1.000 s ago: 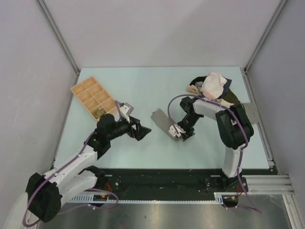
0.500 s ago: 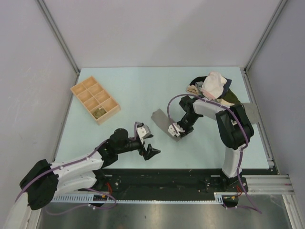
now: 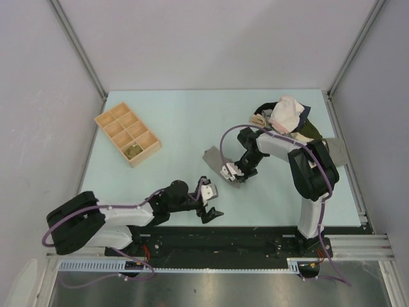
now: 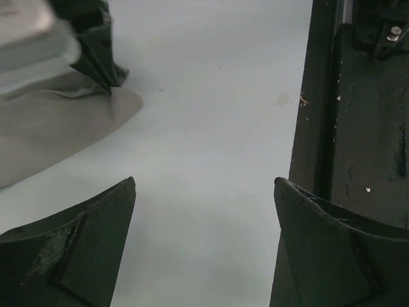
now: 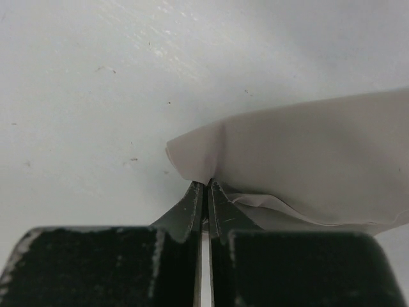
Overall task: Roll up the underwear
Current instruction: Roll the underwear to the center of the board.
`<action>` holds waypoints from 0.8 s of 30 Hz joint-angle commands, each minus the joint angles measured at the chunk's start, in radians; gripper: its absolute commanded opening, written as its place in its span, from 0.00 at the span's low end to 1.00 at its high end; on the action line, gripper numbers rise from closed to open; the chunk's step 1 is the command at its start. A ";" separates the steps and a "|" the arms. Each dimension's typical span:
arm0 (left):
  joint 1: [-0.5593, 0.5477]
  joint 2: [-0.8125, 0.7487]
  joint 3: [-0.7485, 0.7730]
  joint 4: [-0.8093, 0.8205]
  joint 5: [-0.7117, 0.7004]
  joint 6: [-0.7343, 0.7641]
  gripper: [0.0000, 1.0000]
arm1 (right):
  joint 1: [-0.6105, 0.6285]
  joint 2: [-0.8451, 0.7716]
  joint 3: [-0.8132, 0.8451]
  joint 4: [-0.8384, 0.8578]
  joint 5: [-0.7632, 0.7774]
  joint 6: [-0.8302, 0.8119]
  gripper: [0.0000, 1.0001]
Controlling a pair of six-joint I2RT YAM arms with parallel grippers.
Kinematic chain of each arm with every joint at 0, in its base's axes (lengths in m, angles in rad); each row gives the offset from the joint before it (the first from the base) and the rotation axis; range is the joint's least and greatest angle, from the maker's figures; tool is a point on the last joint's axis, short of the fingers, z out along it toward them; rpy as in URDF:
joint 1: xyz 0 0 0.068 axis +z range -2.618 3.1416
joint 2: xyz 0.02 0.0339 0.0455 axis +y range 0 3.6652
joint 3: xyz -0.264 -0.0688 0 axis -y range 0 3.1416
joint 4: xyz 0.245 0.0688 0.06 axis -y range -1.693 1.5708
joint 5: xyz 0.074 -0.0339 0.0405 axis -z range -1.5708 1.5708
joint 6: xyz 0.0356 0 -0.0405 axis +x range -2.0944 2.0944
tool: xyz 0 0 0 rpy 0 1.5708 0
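The right fingers [image 5: 220, 211] are seen pressed together, and a thin fold at the edge of the underwear [image 5: 307, 153] is pinched between their tips. The cloth is curled up at the pinch, while the rest is spread flat on the bench [image 5: 96, 96]. The grip is judged to be taken at the hem so that this edge can be turned over onto the garment and the first turn of the roll begun. Nothing is rolled yet.

From above, the taupe-grey garment is found near the middle of the bench, a little toward its right edge. It is held at the end nearest the front edge and well apart from everything else.

The left fingers [image 4: 83, 249] are spread wide, with nothing between them. They are held low over bare bench close to the front edge, with the dark base rail [image 4: 358, 160] just beside them. They are pointed toward the near end of the underwear, which suggests readiness to pin or catch the cloth once it is turned.

A heap of other garments [image 3: 287, 115] is left at the far right corner. A tan compartment tray [image 3: 107, 119] is set toward the far left corner. Both are judged to be kept aside so that room is left for rolling.
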 commanded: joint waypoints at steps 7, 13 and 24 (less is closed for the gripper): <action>-0.096 0.276 0.114 0.267 -0.069 0.044 0.82 | 0.036 0.087 0.073 -0.304 -0.119 0.172 0.00; -0.119 0.339 0.117 0.322 -0.099 0.032 0.77 | 0.036 0.174 0.197 -0.396 -0.199 0.305 0.00; -0.150 0.419 0.178 0.270 -0.238 0.039 0.60 | 0.030 0.268 0.294 -0.427 -0.241 0.397 0.00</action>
